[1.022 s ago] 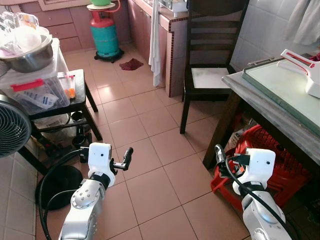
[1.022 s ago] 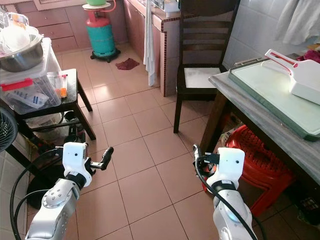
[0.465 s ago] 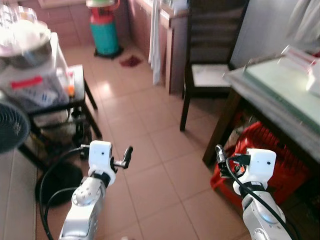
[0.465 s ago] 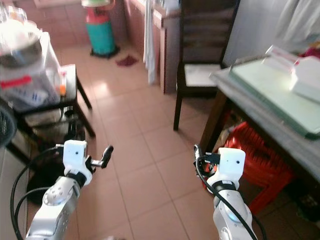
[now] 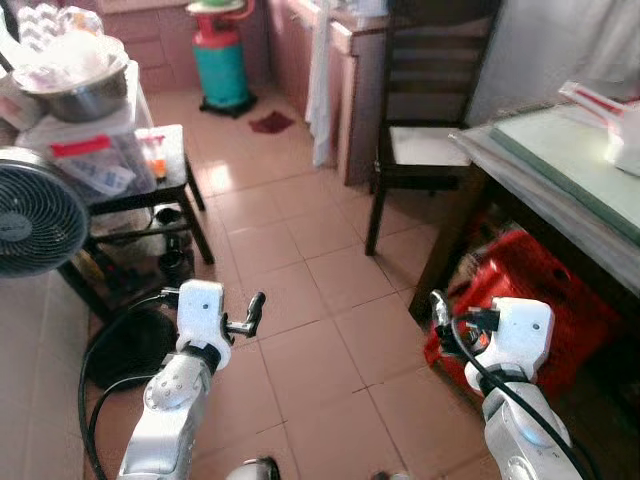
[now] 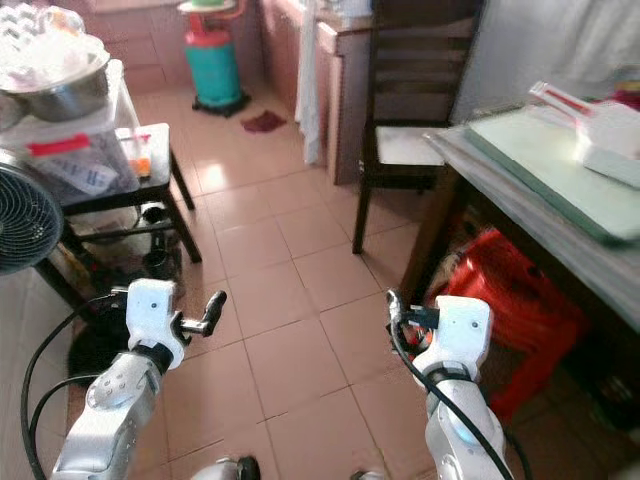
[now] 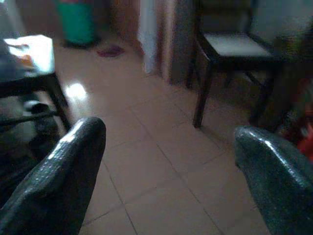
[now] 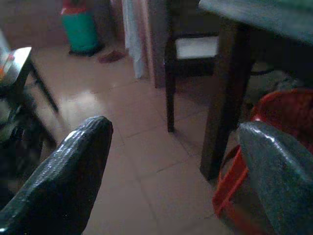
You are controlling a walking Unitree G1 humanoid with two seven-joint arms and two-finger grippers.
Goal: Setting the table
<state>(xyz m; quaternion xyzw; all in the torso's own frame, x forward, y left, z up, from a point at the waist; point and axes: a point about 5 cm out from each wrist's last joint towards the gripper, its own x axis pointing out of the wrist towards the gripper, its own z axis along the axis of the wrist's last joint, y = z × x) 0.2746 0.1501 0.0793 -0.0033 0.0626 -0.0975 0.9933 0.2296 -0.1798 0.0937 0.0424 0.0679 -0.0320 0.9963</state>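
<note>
The dining table [image 5: 520,185] stands at the right with a grey top, and a pale green board [image 5: 575,165] lies on it. A white scoop-like thing with a red stripe [image 5: 612,125] rests on the board. My left gripper [image 5: 250,315] hangs low over the tiled floor, open and holding nothing; in the left wrist view its fingers [image 7: 63,171] stand wide apart. My right gripper [image 5: 440,318] hangs beside the table's leg, also open and holding nothing, its fingers [image 8: 73,171] wide apart in the right wrist view.
A dark wooden chair [image 5: 425,150] stands beside the table's far end. A red plastic stool sits under the table. At the left are a fan [image 5: 35,225] and a black side table [image 5: 150,190] bearing a plastic box and a metal bowl [image 5: 85,95]. A green gas cylinder [image 5: 222,70] stands at the back.
The whole picture has shifted, so the camera has moved; the fan now shows more fully at the left. Both arms keep the same pose, grippers still open.
</note>
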